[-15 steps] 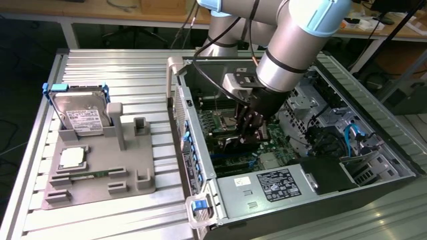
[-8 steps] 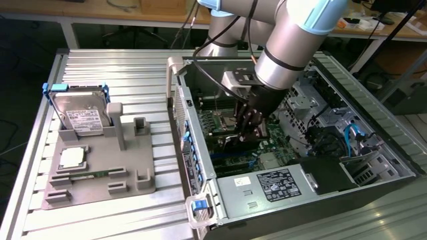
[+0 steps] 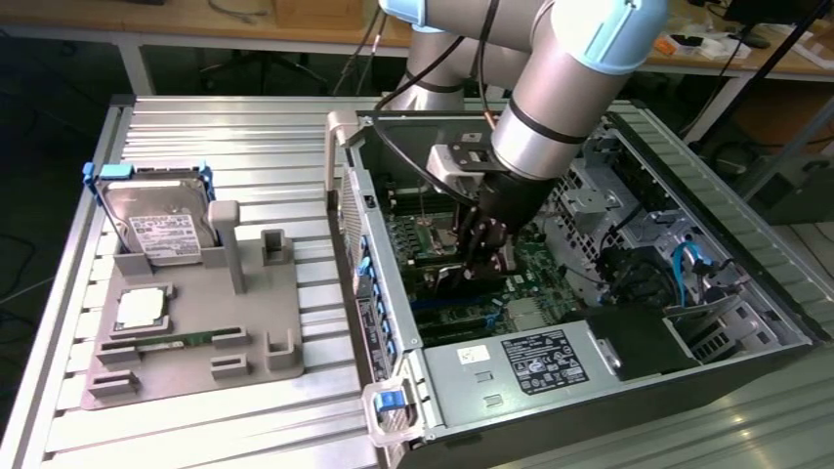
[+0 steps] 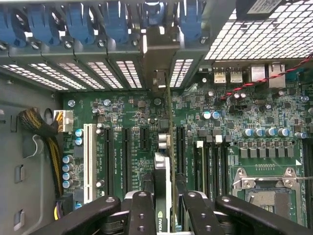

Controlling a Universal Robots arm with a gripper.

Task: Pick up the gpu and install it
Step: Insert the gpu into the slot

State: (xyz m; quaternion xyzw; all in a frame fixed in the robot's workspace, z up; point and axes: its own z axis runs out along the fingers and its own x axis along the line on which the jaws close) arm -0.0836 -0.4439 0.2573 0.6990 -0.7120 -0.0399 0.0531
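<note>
Exterior view: gripper point(image 3: 479, 256) reaches down into the open computer case point(image 3: 729, 244), fingers closed part-way on the gpu point(image 3: 450, 278), which stands on edge over the motherboard point(image 3: 521, 293). At nine o'clock from the case sits a grey holder tray point(image 3: 195, 332) with a hard drive point(image 3: 156, 220) in a blue frame.

Wrist view: the fingers point(image 4: 142, 210) pinch the gpu point(image 4: 164, 196) edge-on from both sides; its metal bracket point(image 4: 161, 54) lies at twelve o'clock, against the slotted rear panel point(image 4: 98, 68). A white slot point(image 4: 89, 161) lies at nine o'clock of the card.
</note>
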